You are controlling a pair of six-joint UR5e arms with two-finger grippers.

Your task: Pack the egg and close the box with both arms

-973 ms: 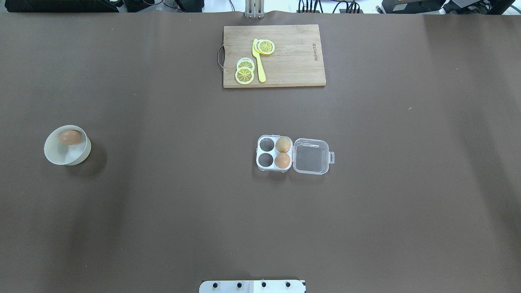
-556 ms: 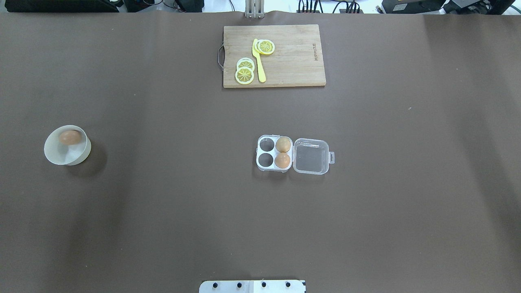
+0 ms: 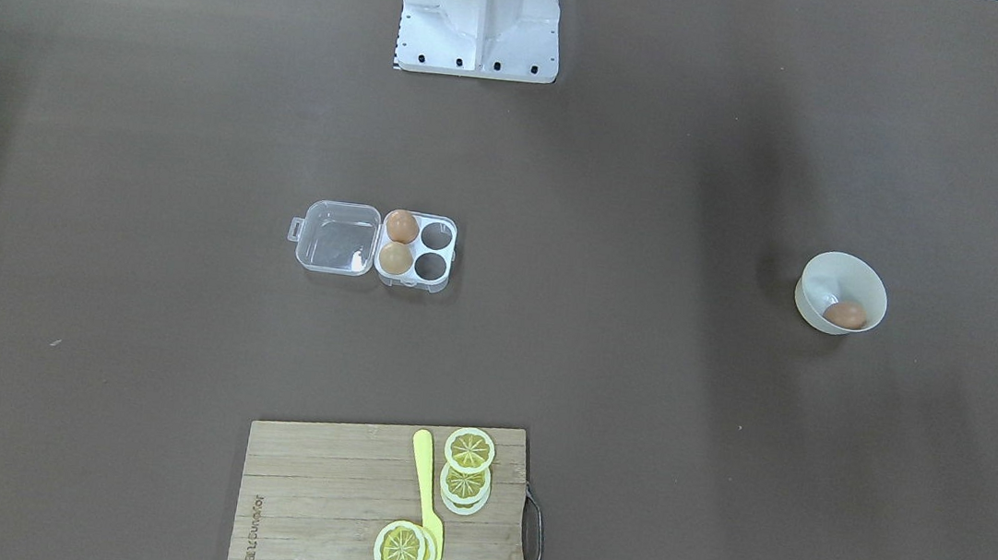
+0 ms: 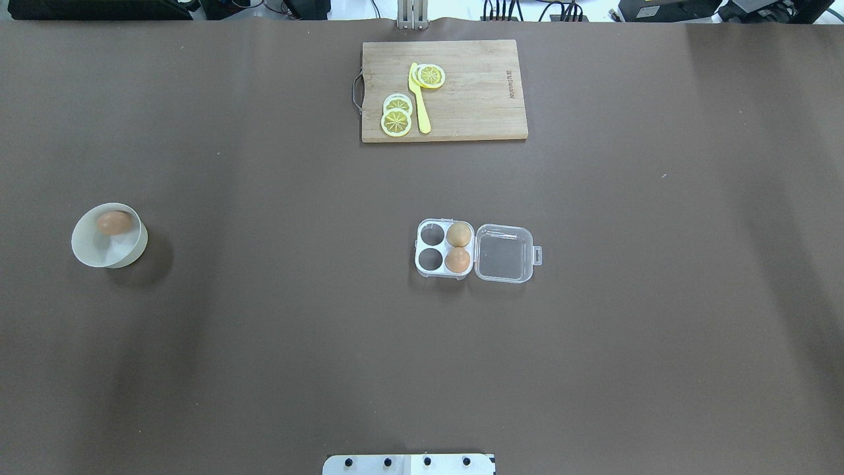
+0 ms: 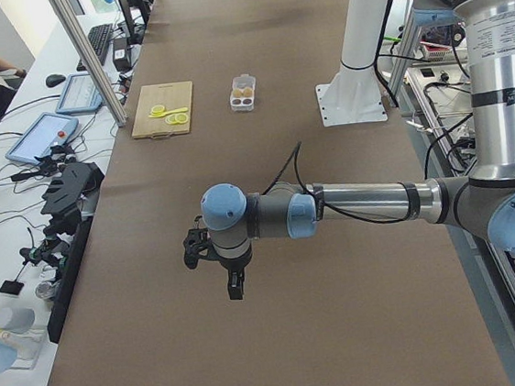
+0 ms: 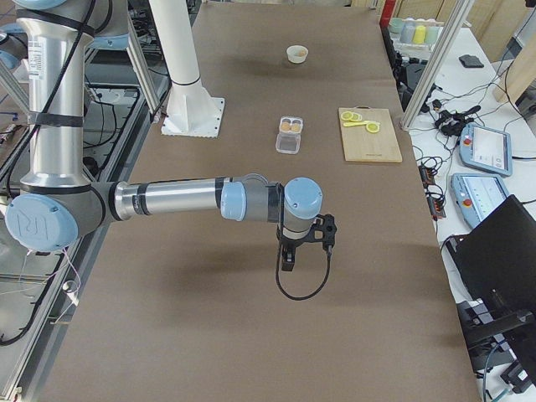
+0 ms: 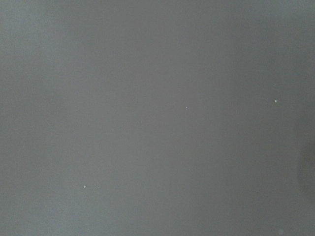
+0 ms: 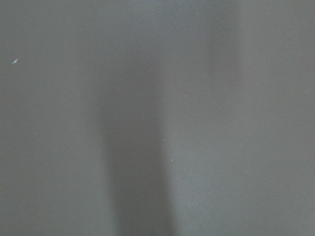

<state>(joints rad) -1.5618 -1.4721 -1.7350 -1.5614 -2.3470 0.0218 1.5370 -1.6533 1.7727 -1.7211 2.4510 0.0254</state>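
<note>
Nothing on the table (image 4: 264, 330) has shifted in the past second, so packing looks not yet begun. The egg (image 4: 114, 223) lies in the off-white bowl (image 4: 86, 254) at the far left. The box (image 4: 444, 248) sits mid-table, its lid (image 4: 504, 254) folded open to the right. Two eggs (image 4: 459, 233) fill its right-hand cells; both left cells (image 4: 430, 258) are vacant. The left pincer (image 5: 234, 286) and right pincer (image 6: 288, 258) hang over bare table, well apart from egg and box; spread or pressed together, one cannot tell. A cutting board (image 4: 475, 99) with lemon slices (image 4: 396, 122) and a yellow knife (image 4: 420, 105) lies beyond the box and blocks nothing between bowl and box.
</note>
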